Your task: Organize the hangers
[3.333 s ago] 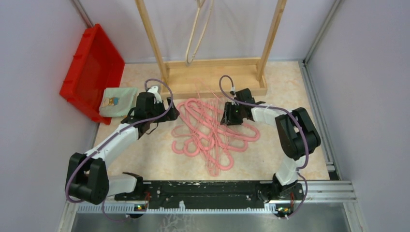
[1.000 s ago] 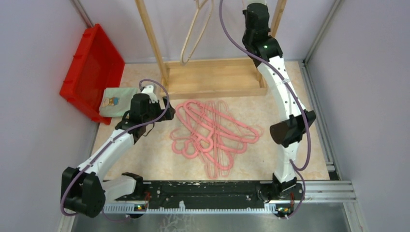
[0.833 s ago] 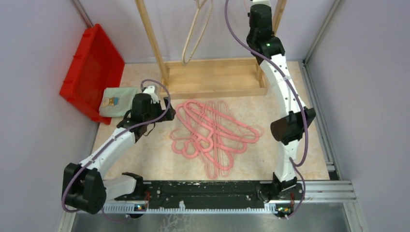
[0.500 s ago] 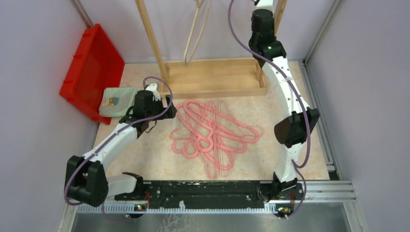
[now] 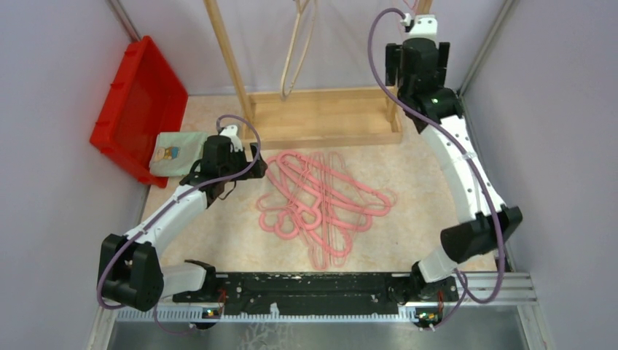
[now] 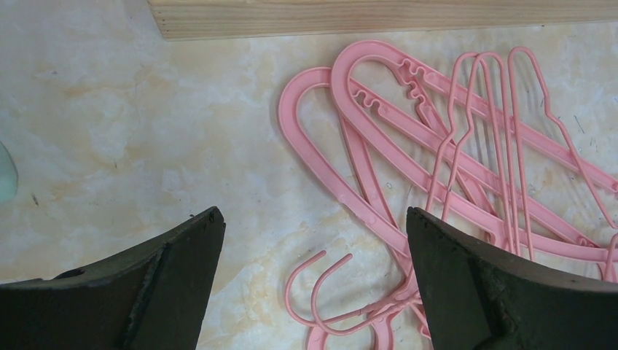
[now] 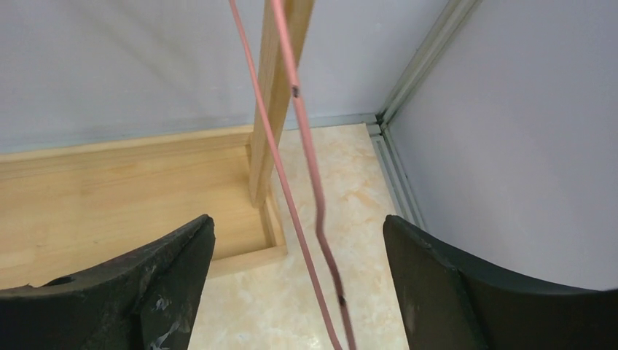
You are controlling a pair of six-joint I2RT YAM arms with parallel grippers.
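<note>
Pink hangers (image 5: 321,204): a tangled pile is seen lying flat on the tabletop (image 5: 233,233), just in front of the wooden rack (image 5: 321,135).
Beige hanger (image 5: 295,51): it is hung inside the wooden rack, near the left post. It is shown only in the top view.
Thin pink hanger (image 7: 291,168): it is seen hanging down just beside the right post of the wooden rack. It is shown clearly only in the right wrist view.
Left end effector (image 6: 313,219): the fingers are held wide apart and nothing is gripped. It is held low in front of the wooden rack's left post, over the left edge of the pile.
Left wrist view: thick and thin pink hangers and two small hooks can be told apart here, which is hard from the top.
Right end effector (image 7: 299,226): it is raised high by the wooden rack's right post. The fingers are held apart. The thin pink hanger is seen in the gap, and neither finger is touched by it.
Red bin (image 5: 138,95): it is leaned on the wall, left of the wooden rack, with a folded cloth (image 5: 178,153) beside it. The bin is shown only in the top view.
</note>
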